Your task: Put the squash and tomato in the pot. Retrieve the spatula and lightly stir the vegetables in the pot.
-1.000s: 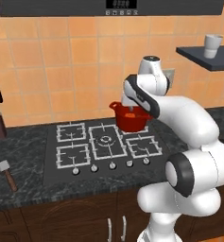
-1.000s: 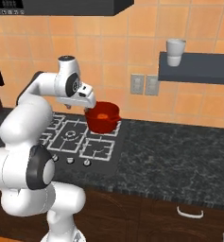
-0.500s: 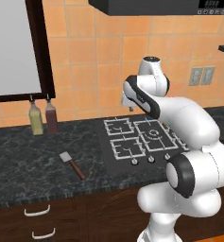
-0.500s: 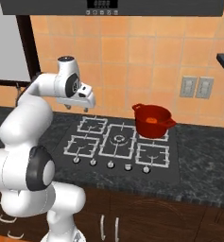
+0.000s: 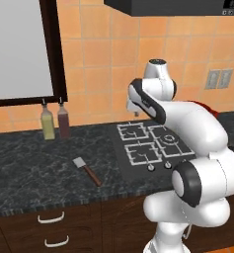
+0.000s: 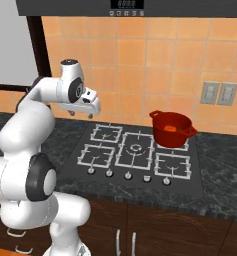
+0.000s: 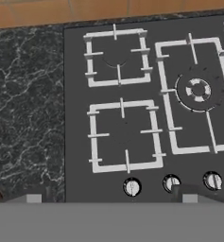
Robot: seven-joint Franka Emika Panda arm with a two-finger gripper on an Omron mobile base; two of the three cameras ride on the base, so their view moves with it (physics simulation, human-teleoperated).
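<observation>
Spatula (image 5: 86,169) lies near the table's (image 5: 24,168) front edge, awaiting pickup, while the wide-open, empty gripper (image 6: 82,114) hovers over the hob's (image 6: 140,152) left burners.

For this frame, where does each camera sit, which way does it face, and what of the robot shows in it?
Left base view: behind the arm's left, facing the counter, spatula and bottles; arm fills the right.
Right base view: behind its right, facing the stove and pot; arm on the left, gripper open.
Hand view: straight down on the burners; fingertips at the bottom.
Shared: the stove's left burners.
</observation>
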